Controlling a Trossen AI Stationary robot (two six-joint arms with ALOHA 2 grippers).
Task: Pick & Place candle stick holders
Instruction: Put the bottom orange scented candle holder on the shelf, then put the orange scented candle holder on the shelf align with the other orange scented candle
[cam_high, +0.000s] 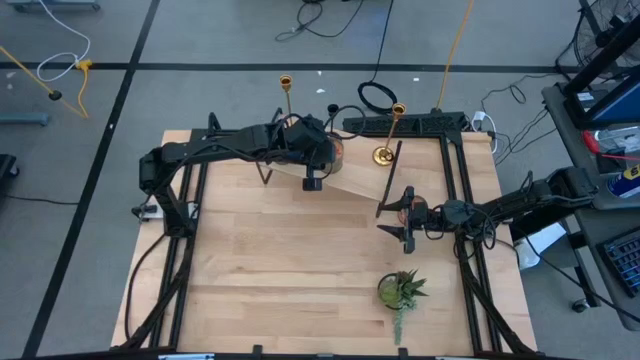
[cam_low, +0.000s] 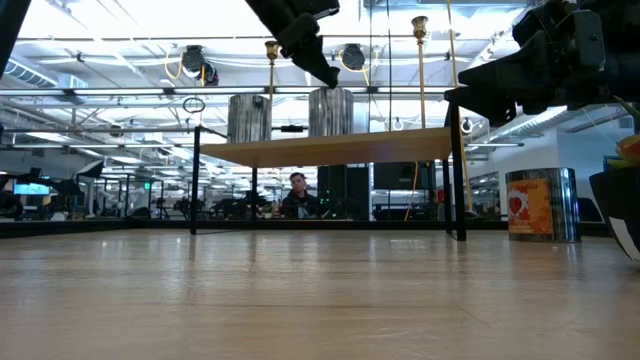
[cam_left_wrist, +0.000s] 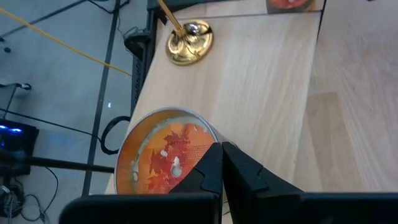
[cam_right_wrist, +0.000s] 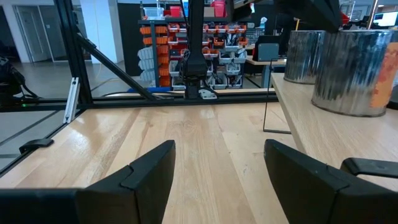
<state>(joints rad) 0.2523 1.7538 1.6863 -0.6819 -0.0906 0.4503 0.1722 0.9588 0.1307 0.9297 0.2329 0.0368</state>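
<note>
The left gripper (cam_left_wrist: 222, 163) hangs clenched and empty just above the orange-red cup (cam_left_wrist: 163, 155) on the raised shelf (cam_left_wrist: 261, 81), while the right gripper (cam_right_wrist: 217, 177) waits spread wide.

Shelf (cam_high: 360, 180): we see it top centre, high view.
Candlestick (cam_high: 384, 155): on shelf, right end.
Plant (cam_high: 400, 290): lower right, on table (cam_high: 280, 270).

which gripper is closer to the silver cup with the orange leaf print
Left. The left gripper is shut right above the silver orange-leaf cup on the raised wooden shelf. The right gripper waits open, lower down over the table, well away.
</note>
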